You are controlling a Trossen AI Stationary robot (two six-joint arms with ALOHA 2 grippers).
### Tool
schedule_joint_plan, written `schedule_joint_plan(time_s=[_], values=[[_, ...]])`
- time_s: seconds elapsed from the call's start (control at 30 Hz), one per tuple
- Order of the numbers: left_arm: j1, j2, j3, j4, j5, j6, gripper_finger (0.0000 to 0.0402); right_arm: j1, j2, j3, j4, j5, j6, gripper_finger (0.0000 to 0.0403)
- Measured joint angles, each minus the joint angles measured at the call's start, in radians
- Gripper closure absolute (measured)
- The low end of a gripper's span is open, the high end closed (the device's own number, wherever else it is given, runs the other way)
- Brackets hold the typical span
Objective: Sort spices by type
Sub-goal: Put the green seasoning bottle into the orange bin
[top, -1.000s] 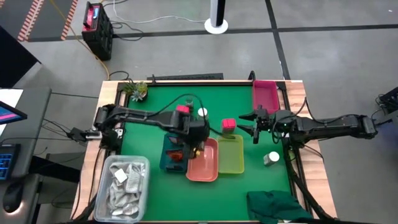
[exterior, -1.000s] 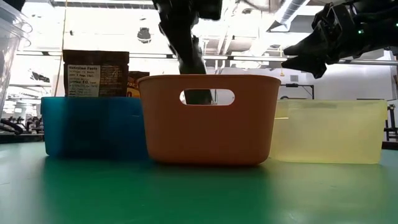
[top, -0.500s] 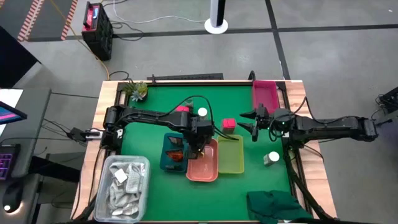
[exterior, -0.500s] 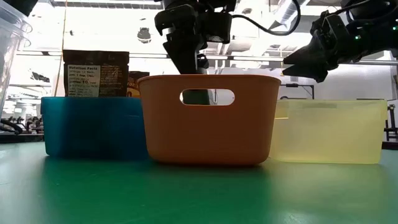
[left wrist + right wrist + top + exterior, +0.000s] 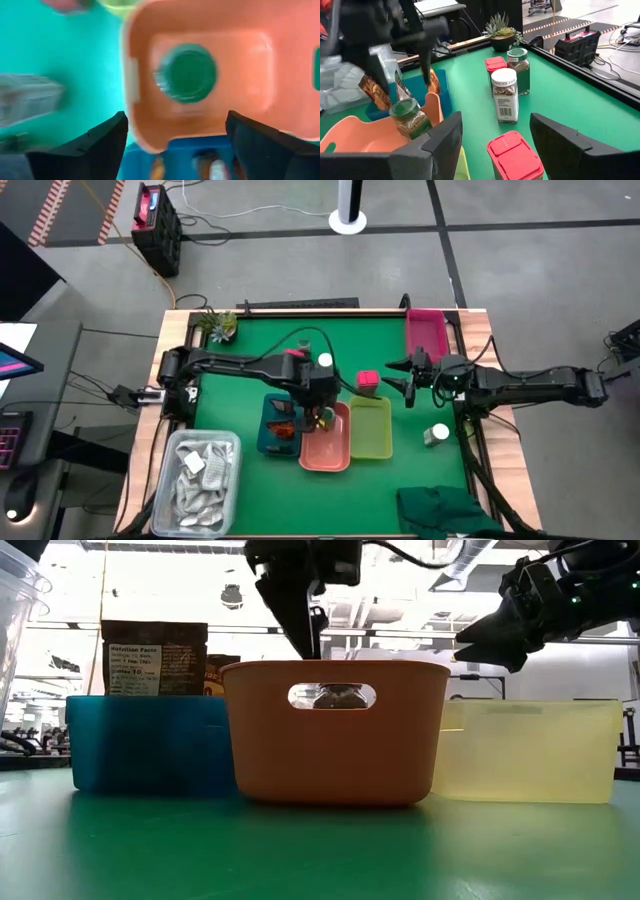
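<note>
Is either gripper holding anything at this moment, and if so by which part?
Nothing is held. The left gripper is open above the orange tray, with the green-lidded jar free below it. The right gripper is empty.

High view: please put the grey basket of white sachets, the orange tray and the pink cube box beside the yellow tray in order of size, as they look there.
1. Grey basket, largest.
2. Orange tray, clearly smaller.
3. Pink cube box, smallest by far.
</note>
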Motion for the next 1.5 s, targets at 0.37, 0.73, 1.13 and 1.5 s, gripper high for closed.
schedule_joint_plan(time_s=[0.37, 0.73, 1.13, 1.5], values=[[0.224, -0.048, 0.000, 0.002, -0.114, -0.040, 0.0100, 0.000, 0.000, 0.000, 0.000, 0.000, 0.002, 0.0143], [0.408, -0.045, 0.000, 0.110, -0.112, 0.006, 0.0099, 0.000, 0.000, 0.000, 0.000, -0.001, -0.001, 0.0143], [0.492, -0.045, -0.045, 0.201, -0.113, -0.087, 0.0099, 0.000, 0.000, 0.000, 0.000, -0.002, -0.008, 0.0143], [0.509, -0.042, -0.135, 0.286, -0.117, -0.161, 0.0099, 0.021, 0.000, 0.000, 0.010, -0.004, -0.008, 0.0143]])
